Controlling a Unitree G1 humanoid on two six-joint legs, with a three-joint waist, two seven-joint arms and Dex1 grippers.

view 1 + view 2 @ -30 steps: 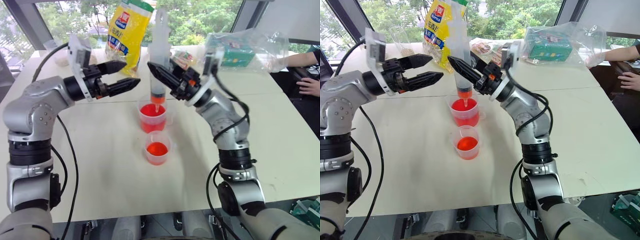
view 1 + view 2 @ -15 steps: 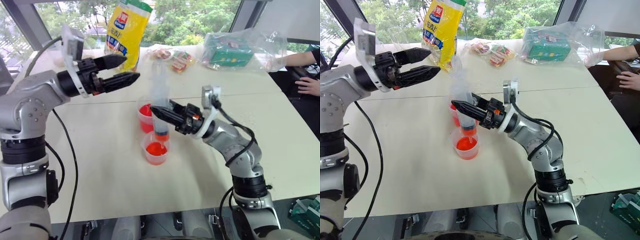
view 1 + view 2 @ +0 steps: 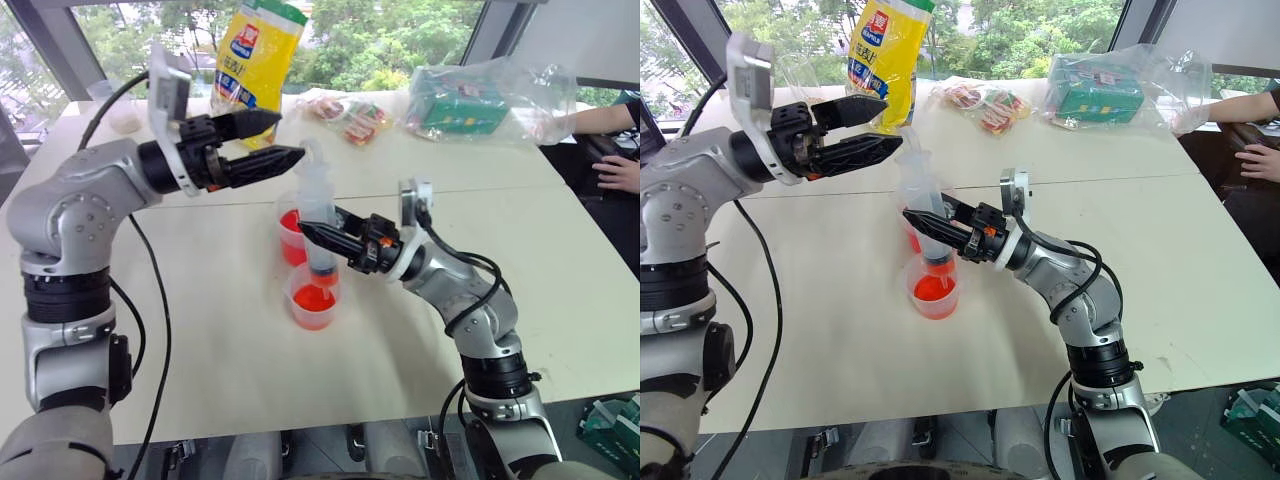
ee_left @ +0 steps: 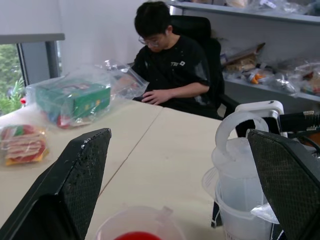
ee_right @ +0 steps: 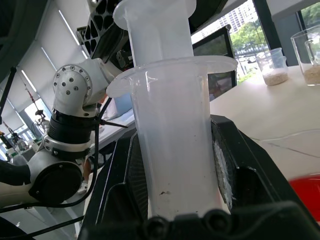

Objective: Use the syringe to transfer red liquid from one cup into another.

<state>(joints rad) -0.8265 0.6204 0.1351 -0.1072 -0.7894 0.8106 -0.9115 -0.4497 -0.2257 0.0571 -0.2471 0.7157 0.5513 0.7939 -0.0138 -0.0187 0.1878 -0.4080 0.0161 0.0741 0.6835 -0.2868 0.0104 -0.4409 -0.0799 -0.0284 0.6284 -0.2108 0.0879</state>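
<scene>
The syringe (image 3: 318, 222) stands nearly upright just left of the centre of the left eye view, its clear barrel clamped between the two black fingers of the right gripper (image 3: 322, 241), which reaches in from the right. Its orange-red tip points down into the smaller clear cup (image 3: 313, 296), directly below it, which holds a shallow pool of red liquid (image 3: 314, 299). Whether the tip touches the liquid cannot be told. Behind the syringe, slightly higher in the frame, stands the wider clear cup (image 3: 289, 227), also partly filled with the red liquid and half hidden by the barrel.

The plunger's ring-shaped top rises above the barrel, and the left gripper (image 3: 272, 140) hangs in the upper left of the frame, just left of that top, with its fingers spread wide and nothing between them. In the left wrist view the plunger ring (image 4: 239, 131) shows close to one of the two wide-set fingers (image 4: 287, 182).

All of this sits on a pale table (image 3: 220, 330). Along the top of the frame lie a yellow bag (image 3: 255, 62), small snack packets (image 3: 345, 115) and a green box in a clear plastic bag (image 3: 472, 98). A person's forearm (image 3: 605, 118) and hand rest at the right edge.
</scene>
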